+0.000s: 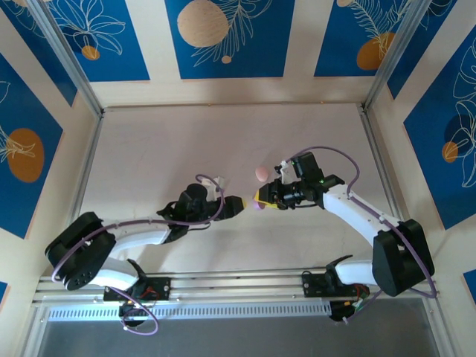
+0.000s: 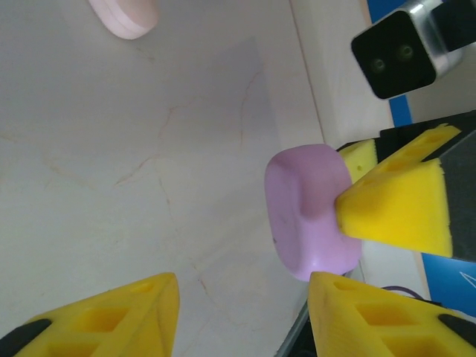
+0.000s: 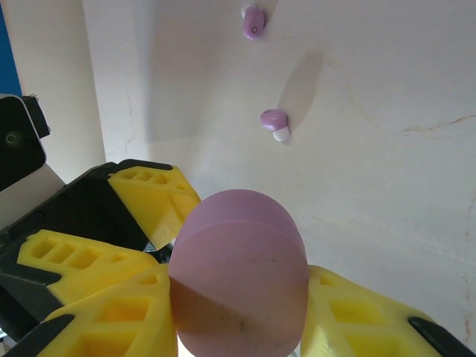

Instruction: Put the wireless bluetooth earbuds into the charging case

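Observation:
My right gripper (image 3: 239, 301) is shut on an oval purple charging case (image 3: 239, 279), held above the table with its lid seam closed. In the top view this gripper (image 1: 262, 199) meets my left gripper (image 1: 239, 206) near the table's middle. The left gripper (image 2: 244, 286) stands open beside the purple case (image 2: 309, 212), its right finger (image 2: 372, 320) close under the case and nothing between its fingers. Two purple earbuds (image 3: 253, 21) (image 3: 275, 123) lie on the table beyond the case, the nearer one showing a white tip.
A pale pink oval case (image 1: 260, 173) lies closed on the table just behind the two grippers, also seen in the left wrist view as the pink case (image 2: 126, 16). Metal frame rails (image 1: 82, 171) border the white table (image 1: 163, 149) on both sides.

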You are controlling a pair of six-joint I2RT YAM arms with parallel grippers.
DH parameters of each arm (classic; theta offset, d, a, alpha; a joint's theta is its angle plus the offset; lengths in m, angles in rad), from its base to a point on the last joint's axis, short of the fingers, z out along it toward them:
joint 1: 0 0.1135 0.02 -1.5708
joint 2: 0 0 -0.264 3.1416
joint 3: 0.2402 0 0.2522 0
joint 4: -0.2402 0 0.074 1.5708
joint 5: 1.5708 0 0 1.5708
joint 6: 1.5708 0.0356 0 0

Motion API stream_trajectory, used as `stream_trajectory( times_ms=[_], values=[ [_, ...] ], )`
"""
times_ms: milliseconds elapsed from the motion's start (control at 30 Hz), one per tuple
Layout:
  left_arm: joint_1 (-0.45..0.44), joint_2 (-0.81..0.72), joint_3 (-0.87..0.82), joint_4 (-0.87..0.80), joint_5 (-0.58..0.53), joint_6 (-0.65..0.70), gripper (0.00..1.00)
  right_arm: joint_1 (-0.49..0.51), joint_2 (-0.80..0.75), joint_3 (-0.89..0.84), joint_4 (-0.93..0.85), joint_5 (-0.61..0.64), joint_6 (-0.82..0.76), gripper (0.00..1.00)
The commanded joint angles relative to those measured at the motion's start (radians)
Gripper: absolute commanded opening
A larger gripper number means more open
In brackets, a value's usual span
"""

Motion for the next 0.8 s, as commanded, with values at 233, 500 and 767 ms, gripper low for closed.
stream_trajectory(
  times_ms=[233, 500, 767],
  values=[
    [-0.013, 0.068, 0.024, 0.161, 0.065, -0.054, 0.53, -0.012, -0.003, -0.014, 0.032, -0.085, 0.034, 0.33],
    [-0.018, 0.102, 0.016, 0.230, 0.084, -0.081, 0.54, -0.012, 0.006, -0.028, 0.040, -0.090, 0.039, 0.32],
    [-0.022, 0.106, 0.010, 0.239, 0.083, -0.086, 0.54, -0.011, 0.006, -0.026, 0.049, -0.095, 0.049, 0.31]
  ],
)
